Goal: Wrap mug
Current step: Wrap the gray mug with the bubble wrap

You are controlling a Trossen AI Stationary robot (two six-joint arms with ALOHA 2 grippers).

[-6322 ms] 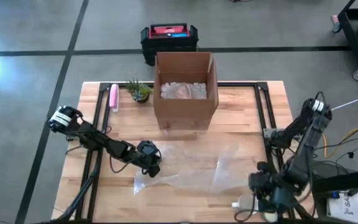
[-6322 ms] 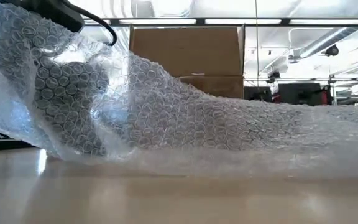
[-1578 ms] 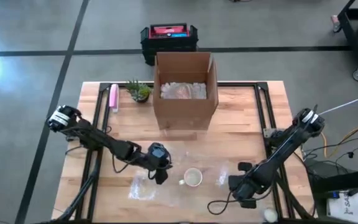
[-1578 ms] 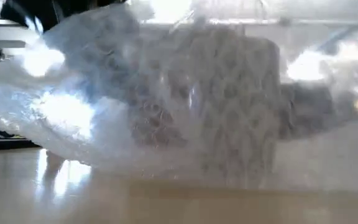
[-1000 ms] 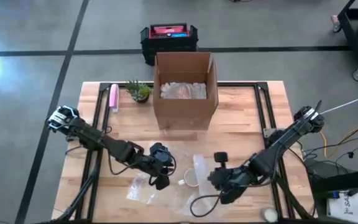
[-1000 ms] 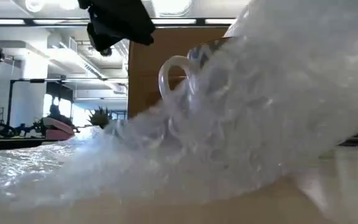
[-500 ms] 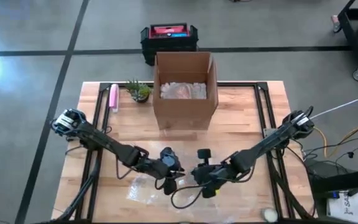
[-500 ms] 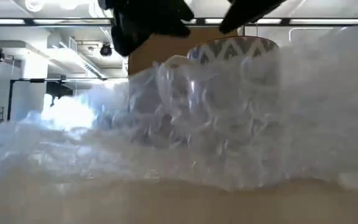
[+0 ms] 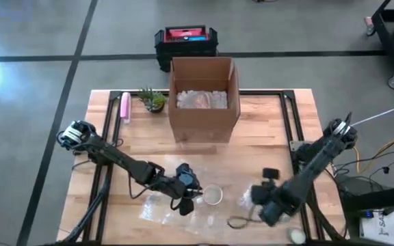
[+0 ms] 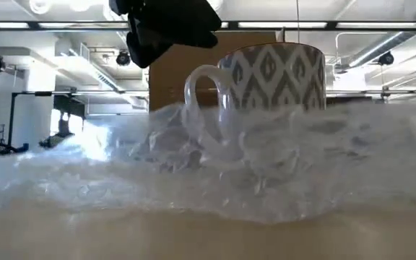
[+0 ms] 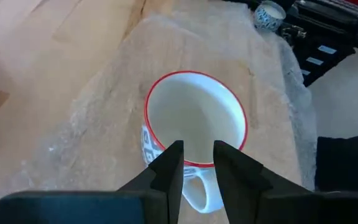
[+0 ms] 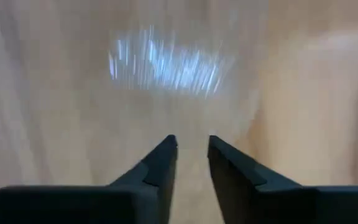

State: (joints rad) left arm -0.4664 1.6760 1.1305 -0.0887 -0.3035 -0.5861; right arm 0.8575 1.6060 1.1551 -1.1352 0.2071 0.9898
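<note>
— Where does the mug (image 9: 213, 195) stand?

— Upright on the bubble wrap (image 9: 157, 209), near the table's (image 9: 265, 123) front edge and about midway between its left and right edges. The low view shows the wrap only banked around its base, with the patterned wall and the handle bare above it.

— Which arm is nearer?

— The left gripper (image 9: 187, 199). It hangs just beside the mug on the side toward the table's left edge, right over the handle. In its wrist view the two fingers (image 11: 169, 168) stand a narrow gap apart above the rim where the handle joins, and they do not appear to be clamping anything.

— And the other one?

— The right gripper (image 9: 263, 207) is toward the table's front right corner, apart from the mug, low over the wrap's right-hand part. Its fingers (image 12: 160, 163) also show a narrow gap; whether a fold of film sits between them cannot be told.

— So what does the next move turn on?

— Probably this: the loose film lies on both sides of the mug, along the front edge. The mug sits between the grippers, so either could carry film over the open mouth, the left from closer in.
</note>
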